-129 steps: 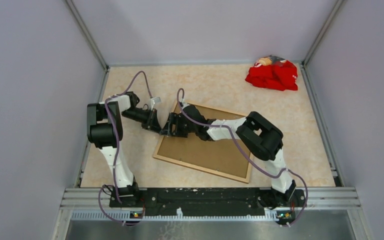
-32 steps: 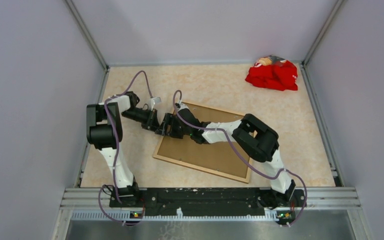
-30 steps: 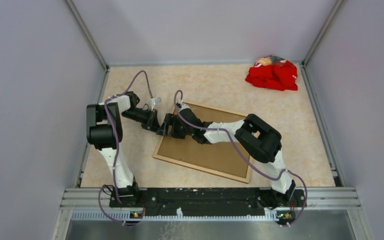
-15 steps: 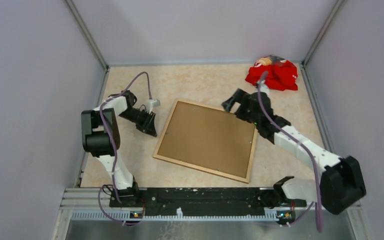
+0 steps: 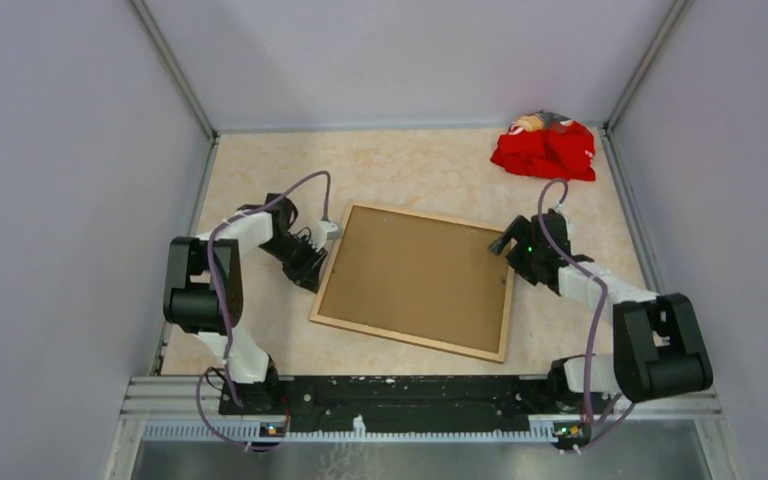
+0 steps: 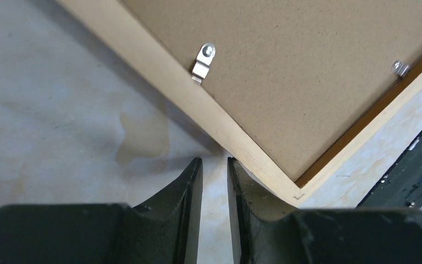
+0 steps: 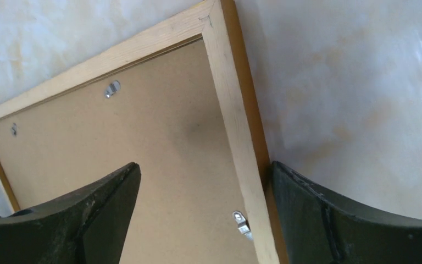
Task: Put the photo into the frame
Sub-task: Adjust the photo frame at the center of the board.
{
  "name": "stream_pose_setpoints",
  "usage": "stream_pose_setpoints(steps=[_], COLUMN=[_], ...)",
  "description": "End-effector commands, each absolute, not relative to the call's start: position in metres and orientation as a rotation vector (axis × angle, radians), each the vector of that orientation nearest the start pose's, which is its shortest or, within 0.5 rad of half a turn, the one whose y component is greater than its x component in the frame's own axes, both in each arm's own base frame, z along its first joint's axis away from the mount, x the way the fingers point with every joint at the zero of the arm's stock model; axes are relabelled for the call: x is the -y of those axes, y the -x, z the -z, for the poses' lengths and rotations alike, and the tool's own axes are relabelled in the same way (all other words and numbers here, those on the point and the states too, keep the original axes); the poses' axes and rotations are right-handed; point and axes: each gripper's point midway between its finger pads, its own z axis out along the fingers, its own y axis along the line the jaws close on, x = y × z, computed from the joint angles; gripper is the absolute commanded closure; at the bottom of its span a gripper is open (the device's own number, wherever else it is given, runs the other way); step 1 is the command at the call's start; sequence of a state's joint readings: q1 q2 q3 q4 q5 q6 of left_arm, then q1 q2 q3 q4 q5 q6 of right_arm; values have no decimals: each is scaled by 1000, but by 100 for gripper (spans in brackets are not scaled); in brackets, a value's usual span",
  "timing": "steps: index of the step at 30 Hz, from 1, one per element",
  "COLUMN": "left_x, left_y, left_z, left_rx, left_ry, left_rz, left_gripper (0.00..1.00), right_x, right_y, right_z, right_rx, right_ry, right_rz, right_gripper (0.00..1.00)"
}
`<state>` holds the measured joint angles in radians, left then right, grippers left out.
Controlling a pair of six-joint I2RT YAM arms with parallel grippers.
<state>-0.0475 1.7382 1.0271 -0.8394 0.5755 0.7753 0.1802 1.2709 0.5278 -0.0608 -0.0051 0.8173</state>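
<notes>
R gripper [image 7: 204, 165] shifts to frame [image 5: 405, 339] right edge, wide open; L gripper [image 6: 214, 160] near-shut, empty, at left edge: lift prep?

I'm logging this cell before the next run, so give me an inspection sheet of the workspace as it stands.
Surface: beige marbled table, faint stain near the left gripper.
Job's things: frame lies back up, backing board and metal clips showing; photo not seen.
Clutter: red cloth, far right corner.
Grippers: left gripper almost shut, empty, beside the frame's left edge; right gripper open, straddling the right rail.
Cables: purple cables loop above both arms.
Surroundings: grey walls; metal rails along the table's edges, black beam and toothed rack at the front.
</notes>
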Motion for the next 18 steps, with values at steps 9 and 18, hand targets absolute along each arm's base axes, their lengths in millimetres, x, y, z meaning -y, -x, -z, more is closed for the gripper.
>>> stream_pose_setpoints(steps=[9,18], left_x=[161,194], left_y=[-198,-183], left_z=[-9,-34], left_rx=[-2472,-2428], left_ry=[-1613,-1678], left_rz=[823,981], left_gripper=[66,49], right_x=[-226,-306], right_y=[-419,-459], right_z=[-80,-91], right_rx=[-2327,-2389], right_ry=[-344,-7], right_rz=[-728,-793], right_gripper=[7,1])
